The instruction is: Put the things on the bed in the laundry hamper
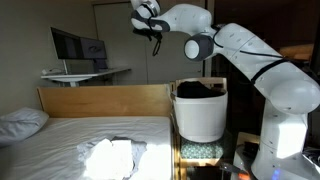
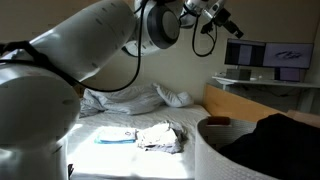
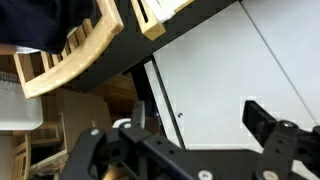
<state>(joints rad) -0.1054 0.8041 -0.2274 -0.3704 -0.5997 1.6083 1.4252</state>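
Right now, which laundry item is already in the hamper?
The dark garment, heaped in the top of the white hamper. The pale clothes lie crumpled on the bed, outside it.

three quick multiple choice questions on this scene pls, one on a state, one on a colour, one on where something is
1. The hand is:
A) open and empty
B) shut on a sock
C) shut on a cup

2. What colour is the hamper?
A) red
B) white
C) green

3. Where is the light cloth?
A) in the hamper
B) on the bed
C) in the hand

Answers:
1. A, the wrist view shows it spread wide with nothing in it.
2. B, its wall is white in both exterior views.
3. B, it lies crumpled on the mattress while the hand is high in the air.
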